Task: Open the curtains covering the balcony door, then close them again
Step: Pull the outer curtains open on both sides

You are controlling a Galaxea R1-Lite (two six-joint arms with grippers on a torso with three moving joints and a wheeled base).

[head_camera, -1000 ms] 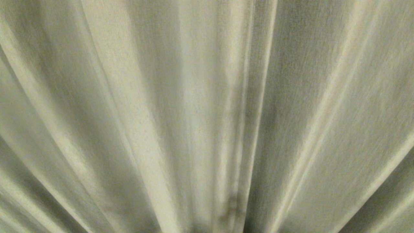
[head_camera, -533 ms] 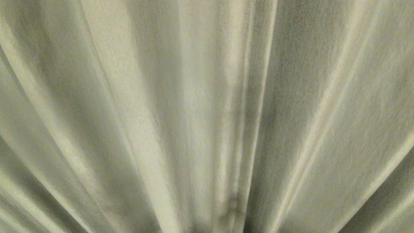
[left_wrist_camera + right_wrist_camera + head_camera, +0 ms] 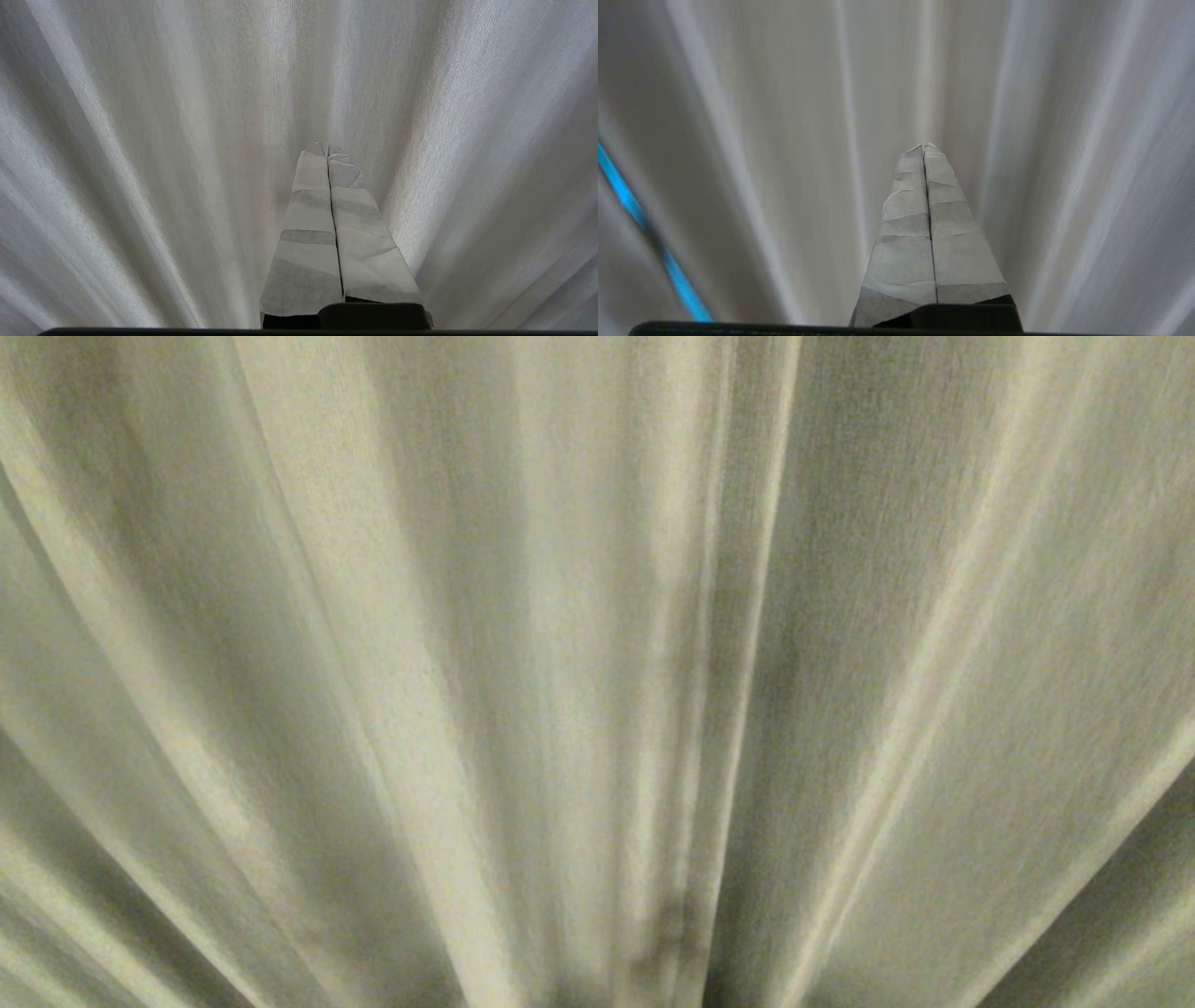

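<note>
Left end effector [image 3: 327, 151] closed, empty, tips near curtains [image 3: 163, 140]. Right end effector [image 3: 923, 149] closed, empty, pointed at pleats. Curtains fill head view, fully drawn; hemmed edges [image 3: 719, 663] meet mid-view, prob. parting spot. Balcony door hidden behind.

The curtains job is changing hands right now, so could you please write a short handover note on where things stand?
Left tool: shut, empty, its tip right at the curtains; whether it touches them cannot be told.
Right tool: shut, empty, pointing at the pleats.
Curtains: drawn and hanging in long folds, filling the head view. Two hemmed edges meet at the seam a little right of centre. No door glass shows.
A blue strip shows at the edge of the right wrist view; what it is cannot be told.
Done: nothing visible; no gap opened.
Left: part the panels at the seam, then close them again.
</note>
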